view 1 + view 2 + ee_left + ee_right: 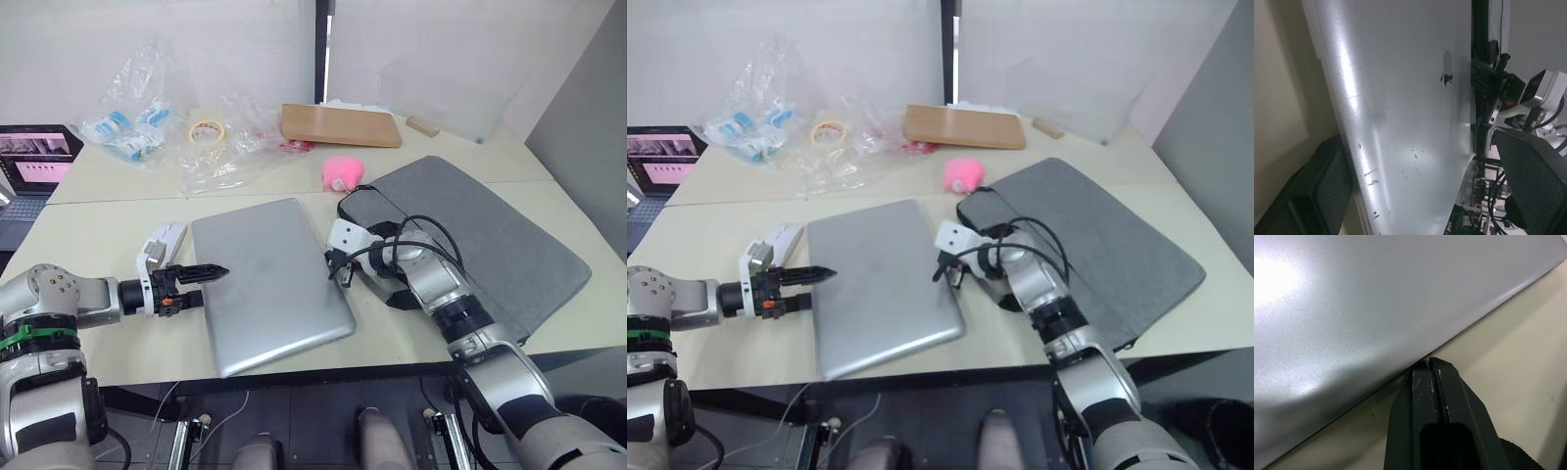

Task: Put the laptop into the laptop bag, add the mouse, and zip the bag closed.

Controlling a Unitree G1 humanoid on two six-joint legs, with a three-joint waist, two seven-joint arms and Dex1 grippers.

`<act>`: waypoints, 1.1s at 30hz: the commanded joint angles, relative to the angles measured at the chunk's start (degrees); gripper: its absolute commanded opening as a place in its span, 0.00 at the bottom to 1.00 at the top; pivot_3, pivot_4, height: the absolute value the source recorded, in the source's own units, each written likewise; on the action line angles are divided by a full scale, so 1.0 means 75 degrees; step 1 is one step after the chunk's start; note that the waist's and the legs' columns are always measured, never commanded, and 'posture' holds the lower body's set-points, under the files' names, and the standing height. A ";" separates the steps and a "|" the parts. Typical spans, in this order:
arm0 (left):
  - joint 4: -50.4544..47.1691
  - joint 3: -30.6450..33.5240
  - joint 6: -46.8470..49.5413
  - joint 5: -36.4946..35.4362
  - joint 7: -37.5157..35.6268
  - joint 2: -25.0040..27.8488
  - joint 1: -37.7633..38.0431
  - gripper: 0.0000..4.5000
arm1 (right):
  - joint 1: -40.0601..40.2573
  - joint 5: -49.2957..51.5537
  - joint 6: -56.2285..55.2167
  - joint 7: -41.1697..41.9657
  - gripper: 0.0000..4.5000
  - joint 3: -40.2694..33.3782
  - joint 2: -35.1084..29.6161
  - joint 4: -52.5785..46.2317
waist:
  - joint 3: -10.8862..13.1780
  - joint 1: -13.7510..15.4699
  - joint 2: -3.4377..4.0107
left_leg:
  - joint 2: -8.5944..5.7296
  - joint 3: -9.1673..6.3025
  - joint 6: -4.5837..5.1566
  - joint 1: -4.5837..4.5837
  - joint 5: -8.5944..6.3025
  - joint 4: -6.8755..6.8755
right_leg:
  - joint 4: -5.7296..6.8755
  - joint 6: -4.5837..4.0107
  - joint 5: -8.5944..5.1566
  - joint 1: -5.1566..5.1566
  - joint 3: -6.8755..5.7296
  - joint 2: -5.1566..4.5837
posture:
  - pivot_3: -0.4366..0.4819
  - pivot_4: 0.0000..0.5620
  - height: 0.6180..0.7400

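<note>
1. The laptop (pixel 269 282), silver-grey with its lid closed, lies on the cream table (pixel 88 225) with its left edge raised, near the front edge and between the two arms.
2. The left gripper (pixel 211 275) reaches in from the laptop's left side. In the left wrist view its two black fingers (pixel 1308 191) stand apart, one on each side of the laptop's left edge; whether they press on the metal cannot be told.
3. The right gripper (pixel 1431 363) sits at the laptop's right edge. In the right wrist view its fingers are pressed together, with the tips touching or just under that edge.
4. The laptop bag (pixel 490 235), grey fabric with black edging, lies flat on the table to the right of the laptop, partly under the right arm. Whether its zip is open cannot be told.
5. The mouse (pixel 167 236), white, rests on the table just beyond the left gripper, near the laptop's far left corner.
6. Farther back lie a pink fuzzy object (pixel 342 171), a wooden board (pixel 340 125), a roll of tape (pixel 206 129) and crumpled clear plastic bags (pixel 137 108).
7. A small dark laptop with a pink-lit screen (pixel 39 157) stands at the far left.
</note>
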 commanded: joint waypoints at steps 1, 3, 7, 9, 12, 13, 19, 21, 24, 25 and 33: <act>-0.0067 0.0160 0.0137 -0.0686 0.0272 -0.0262 -0.0086 1.00 | 0.0123 0.0257 0.0069 0.0366 0.01 0.0304 0.0333 -0.0276 | 0.0000 0.0006 0.0000 | 0.0000 0.0000 0.0000 0.0000 0.0000 0.0000 | 0.0000 0.0000 0.0000 0.0000 0.0000 0.0000 | 0.48 0.27 1.00; -0.0060 0.0176 0.0137 -0.0889 0.0442 -0.0291 -0.0120 1.00 | 0.0054 0.0257 0.0078 0.0341 0.01 0.0274 0.0330 -0.0199 | 0.0000 0.0003 -0.0001 | -0.0001 0.0000 -0.0001 0.0000 -0.0001 0.0001 | 0.0000 0.0000 0.0000 0.0000 0.0001 0.0000 | 0.48 0.27 1.00; -0.0332 0.0147 0.0137 -0.1091 0.0657 -0.0318 -0.0030 1.00 | -0.0008 0.0211 -0.0043 0.0251 0.01 0.0244 0.0317 0.0057 | 0.0000 -0.0005 -0.0001 | -0.0001 -0.0002 -0.0002 0.0000 -0.0001 -0.0001 | 0.0000 -0.0001 0.0000 -0.0002 0.0001 0.0000 | 0.48 0.27 1.00; -0.0529 0.0199 0.0137 -0.1095 0.0720 -0.0321 0.0048 1.00 | 0.0028 0.0157 -0.0127 0.0201 0.01 0.0257 0.0290 0.0129 | 0.0000 -0.0015 -0.0001 | -0.0001 -0.0002 -0.0002 0.0001 -0.0001 -0.0004 | 0.0000 -0.0001 0.0000 -0.0003 0.0001 0.0001 | 0.48 0.27 1.00; -0.0606 0.0252 0.0137 -0.1267 0.0800 -0.0276 0.0139 1.00 | 0.0061 0.0140 -0.0194 0.0187 0.01 0.0243 0.0247 0.0157 | 0.0000 -0.0021 -0.0001 | 0.0000 -0.0002 -0.0003 0.0003 -0.0001 -0.0009 | 0.0000 -0.0002 -0.0001 -0.0004 0.0001 0.0002 | 0.48 0.27 1.00; -0.0620 0.0247 0.0137 -0.1301 0.0824 -0.0252 0.0175 0.88 | 0.0058 0.0137 -0.0214 0.0187 0.00 0.0234 0.0230 0.0174 | 0.0000 -0.0023 -0.0001 | 0.0000 -0.0003 -0.0003 0.0004 -0.0001 -0.0009 | 0.0000 -0.0003 -0.0001 -0.0005 0.0002 0.0002 | 0.48 0.27 1.00; -0.0677 0.0144 0.0137 -0.1522 0.0927 -0.0207 0.0223 0.47 | -0.0094 0.0146 -0.0328 0.0147 0.00 0.0161 0.0210 0.0403 | 0.0000 -0.0029 -0.0001 | -0.0001 -0.0003 -0.0005 0.0004 -0.0003 -0.0015 | -0.0005 -0.0003 -0.0001 -0.0007 0.0003 0.0002 | 0.48 0.27 1.00; -0.0652 0.0189 0.0137 -0.1526 0.1020 -0.0267 0.0191 0.33 | -0.0114 0.0147 -0.0366 0.0129 0.00 0.0163 0.0224 0.0462 | -0.0001 -0.0027 -0.0002 | -0.0001 -0.0003 -0.0006 0.0004 -0.0003 -0.0015 | -0.0005 -0.0004 0.0000 -0.0006 0.0003 0.0002 | 0.48 0.27 1.00; -0.0590 0.0330 0.0137 -0.1582 0.1177 -0.0334 0.0171 0.12 | -0.0073 0.0167 -0.0405 0.0109 0.00 0.0156 0.0242 0.0491 | -0.0008 -0.0013 -0.0013 | 0.0000 -0.0005 -0.0006 0.0009 -0.0003 -0.0014 | -0.0005 -0.0004 0.0000 0.0000 0.0002 0.0002 | 0.48 0.27 1.00; -0.0583 0.0376 0.0137 -0.1640 0.1237 -0.0341 0.0181 0.07 | -0.0065 0.0170 -0.0418 0.0105 0.00 0.0151 0.0241 0.0500 | -0.0008 -0.0007 -0.0013 | -0.0001 -0.0004 -0.0006 0.0017 -0.0003 -0.0015 | -0.0006 -0.0004 0.0000 0.0008 0.0002 0.0002 | 0.48 0.27 1.00; -0.0724 0.0558 0.0137 -0.3049 0.1861 -0.0022 0.0739 0.07 | -0.0175 0.0314 -0.0417 -0.0190 0.00 -0.0198 0.0195 0.0621 | -0.0008 -0.0030 -0.0014 | 0.0001 -0.0004 -0.0013 0.0024 -0.0006 -0.0030 | -0.0006 -0.0005 0.0000 0.0002 0.0010 0.0005 | 0.48 0.27 1.00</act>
